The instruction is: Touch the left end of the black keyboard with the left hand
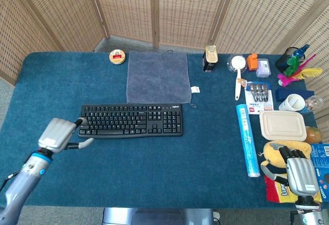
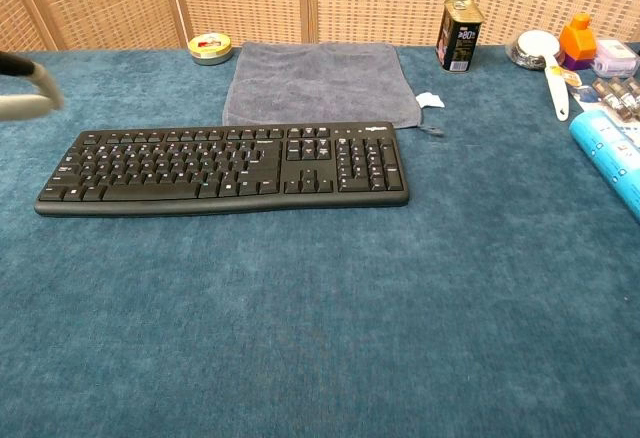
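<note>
The black keyboard lies flat on the blue table cloth, left of centre; the chest view shows it too. My left hand hovers just off the keyboard's left end, fingers apart and empty, one fingertip reaching over the keyboard's left edge. Whether it touches I cannot tell. In the chest view only blurred fingertips show at the left edge, above the keyboard's left end. My right hand rests at the table's front right, empty, fingers loosely extended.
A grey towel lies behind the keyboard, a round tin to its left. A can, a blue tube, a lidded box and several small items crowd the right side.
</note>
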